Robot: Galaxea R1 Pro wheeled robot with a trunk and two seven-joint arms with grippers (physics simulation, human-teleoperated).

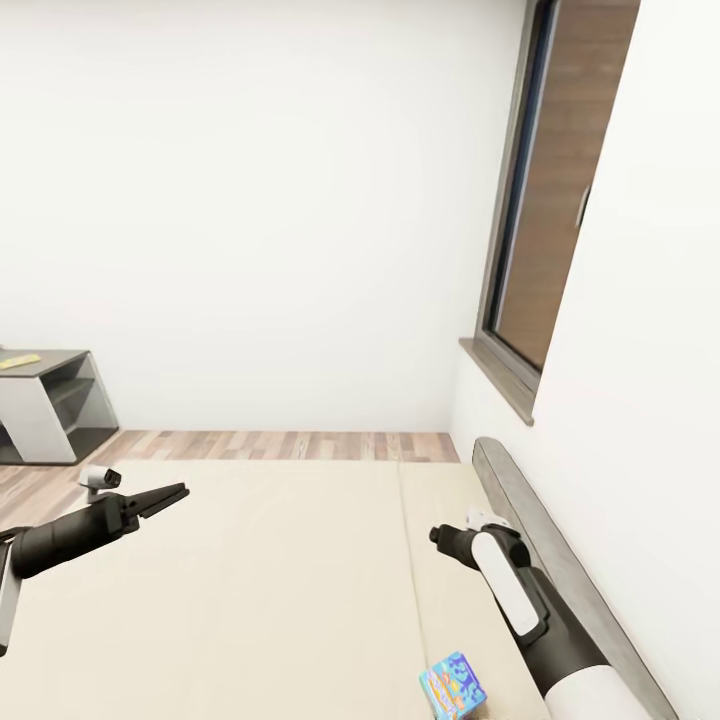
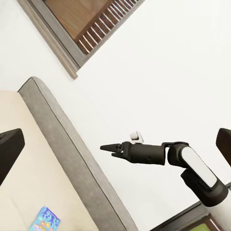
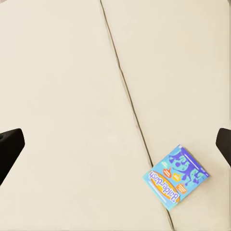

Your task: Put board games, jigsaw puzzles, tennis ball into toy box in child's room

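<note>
A blue, colourfully printed board game (image 1: 453, 686) lies flat on the beige mattress of the bed (image 1: 270, 580), close to the grey headboard. The same box appears in the right wrist view (image 3: 176, 176), beside the mattress seam, and in the left wrist view (image 2: 46, 220). My right gripper (image 1: 437, 535) hovers open above the mattress, a short way from the box, with nothing between its fingers (image 3: 9, 144). My left gripper (image 1: 165, 497) is held over the left part of the bed, open and empty, its fingers (image 2: 9, 149) spread wide and pointing toward the right arm (image 2: 192, 168).
The grey headboard (image 1: 560, 570) runs along the white wall on the right, under a wood-framed window (image 1: 560, 190). A strip of plank floor (image 1: 280, 445) lies beyond the bed. A dark grey shelf unit (image 1: 50, 405) stands at far left with a flat yellowish thing (image 1: 20, 360) on top.
</note>
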